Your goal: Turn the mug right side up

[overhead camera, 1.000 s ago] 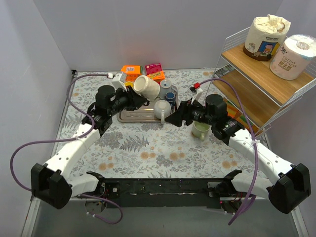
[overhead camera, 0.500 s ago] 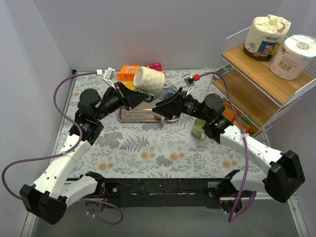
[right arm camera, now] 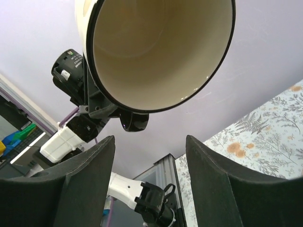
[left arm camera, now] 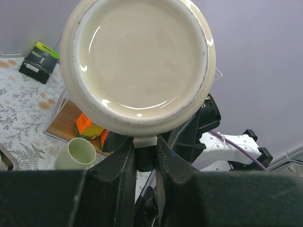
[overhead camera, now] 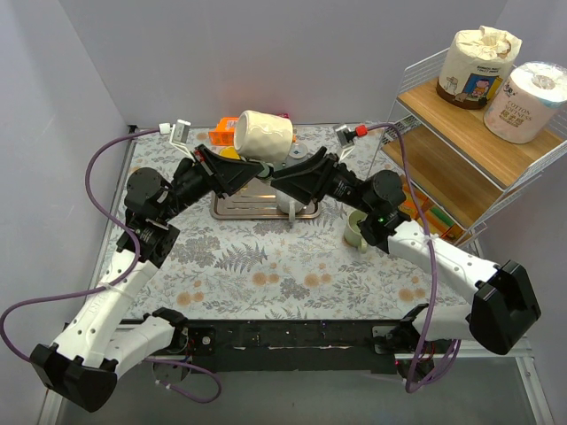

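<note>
- The left end effector [left arm camera: 144, 158] was clamped shut on the handle of the cream mug [overhead camera: 266, 135], holding it in the air above the metal tray [overhead camera: 232, 211].
- The mug lay on its side, its base facing the left wrist camera and its open mouth facing the right arm.
- The right end effector [right arm camera: 149, 142] stood with its fingers apart near the mug's mouth, gripping nothing.
- A pale green cup [overhead camera: 359, 232] stood upright on the floral bench [overhead camera: 266, 266].
</note>
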You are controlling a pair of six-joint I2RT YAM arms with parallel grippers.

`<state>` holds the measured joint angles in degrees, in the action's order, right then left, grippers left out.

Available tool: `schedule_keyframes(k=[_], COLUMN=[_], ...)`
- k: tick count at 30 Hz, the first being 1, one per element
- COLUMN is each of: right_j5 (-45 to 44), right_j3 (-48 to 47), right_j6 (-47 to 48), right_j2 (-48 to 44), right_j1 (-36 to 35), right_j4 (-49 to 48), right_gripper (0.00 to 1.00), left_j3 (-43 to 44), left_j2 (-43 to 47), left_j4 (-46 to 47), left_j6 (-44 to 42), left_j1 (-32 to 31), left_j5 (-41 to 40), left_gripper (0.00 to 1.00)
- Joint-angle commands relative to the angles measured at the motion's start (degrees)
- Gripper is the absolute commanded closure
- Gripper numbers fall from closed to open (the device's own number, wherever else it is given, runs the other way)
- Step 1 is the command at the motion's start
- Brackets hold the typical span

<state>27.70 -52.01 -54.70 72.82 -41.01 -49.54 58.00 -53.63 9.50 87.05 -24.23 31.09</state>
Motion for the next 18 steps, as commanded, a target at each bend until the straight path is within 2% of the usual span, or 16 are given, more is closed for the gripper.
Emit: schedule_keyframes(k=[1,14,18], right_j5=[-0.81,-2.13,-2.48], right_j3=[-3.18,-4.15,-4.07], right_j6=[-4.18,-8.84,-10.43], right_j2=[1.89,5.75,6.99], right_j1=[-0.56,-1.44,-1.70], right_j4=[-7.85,-13.03,-14.53], right_gripper=[0.32,0.42,0.48], left_j3=[0.72,-1.31,-2.27], left_j2=[1.60,1.68,1.95], left_j4=[5.80,6.41,6.94], left_j6=[0.06,-0.47,-0.91], left_j1=[-0.29,-0.38,-0.38], left_j5=[-0.15,1.25,1.52], left_gripper=[1.00,1.00,1.00])
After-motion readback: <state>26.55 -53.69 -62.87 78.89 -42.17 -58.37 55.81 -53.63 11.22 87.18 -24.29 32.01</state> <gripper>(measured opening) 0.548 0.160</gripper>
